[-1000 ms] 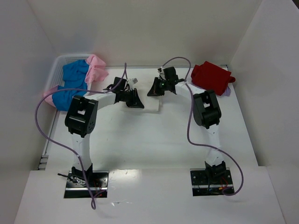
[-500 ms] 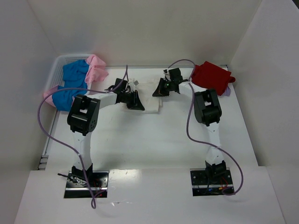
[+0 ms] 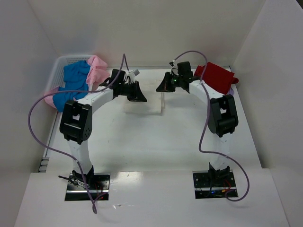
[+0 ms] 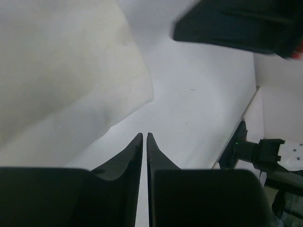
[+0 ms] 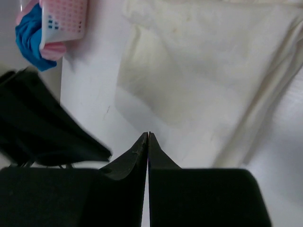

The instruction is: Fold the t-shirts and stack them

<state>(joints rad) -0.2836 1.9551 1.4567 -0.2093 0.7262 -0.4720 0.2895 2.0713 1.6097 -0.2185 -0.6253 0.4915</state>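
A cream-white t-shirt (image 3: 142, 105) lies folded into a flat rectangle at the middle back of the table; it also fills the left wrist view's upper left (image 4: 61, 71) and the right wrist view's top right (image 5: 213, 71). My left gripper (image 3: 138, 96) (image 4: 144, 135) hovers over its middle, jaws a thin slit apart and holding nothing. My right gripper (image 3: 163, 88) (image 5: 148, 135) hangs above the far right corner, shut and empty. A red t-shirt (image 3: 218, 78) lies at the back right. Blue (image 3: 75, 78) and pink (image 3: 98, 70) t-shirts fill the basket.
The white mesh basket (image 3: 60, 66) stands at the back left by the wall; its corner (image 5: 64, 21) shows in the right wrist view. White walls close in the table at the back and on both sides. Purple cables loop from both arms.
Both grippers have let go of the cream-white shirt and risen up off the table. The shirt, flat between them before, still lies as a flat rectangle. The right arm has swung right.
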